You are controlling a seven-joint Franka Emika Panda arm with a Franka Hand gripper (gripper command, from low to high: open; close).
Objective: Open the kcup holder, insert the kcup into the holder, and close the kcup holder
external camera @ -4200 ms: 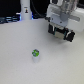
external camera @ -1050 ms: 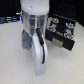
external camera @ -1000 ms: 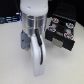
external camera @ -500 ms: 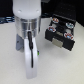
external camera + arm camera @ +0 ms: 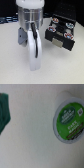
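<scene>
In the exterior view the white robot arm (image 5: 31, 37) fills the middle of the frame, reaching down toward the pale table (image 5: 12, 67), and it blocks whatever lies beneath it. The kcup holder (image 5: 62, 34) sits at about two o'clock from the arm, on the exterior view's right, a black box with its drawer tray slid out and several round pods with dark or reddish lids showing in the slots. The kcup (image 5: 69, 120) cannot be seen in the exterior view; the wrist view shows it lying on the table with its bright green lid facing the camera, apart from the holder. A dark green blurred shape (image 5: 5, 111) sits at the opposite edge of that wrist picture. The gripper's fingers appear in neither picture, so I cannot tell how wide they stand or whether they hold anything
</scene>
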